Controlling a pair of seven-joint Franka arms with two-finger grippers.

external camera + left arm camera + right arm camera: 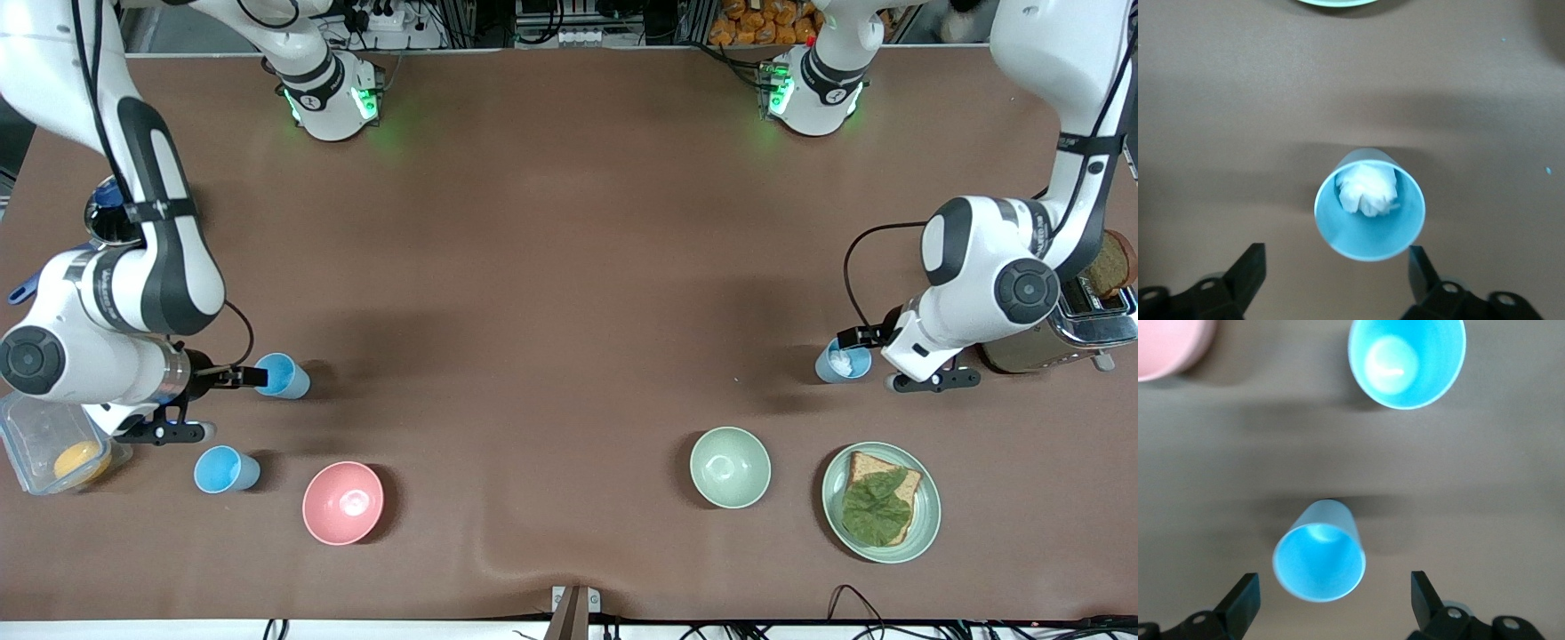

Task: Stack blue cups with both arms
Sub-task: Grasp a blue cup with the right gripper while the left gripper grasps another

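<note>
Three blue cups stand upright on the brown table. A paler blue cup with a crumpled white wad inside stands at the left arm's end. My left gripper is open at its side, one finger close to the rim and the other well clear. At the right arm's end, a sky blue cup sits just ahead of my open right gripper, fingers apart from it. Another sky blue cup stands nearer the front camera.
A pink bowl sits beside the nearer cup. A pale green bowl and a green plate with bread and a leaf lie toward the left arm's end. A toaster stands by the left arm, a clear container by the right.
</note>
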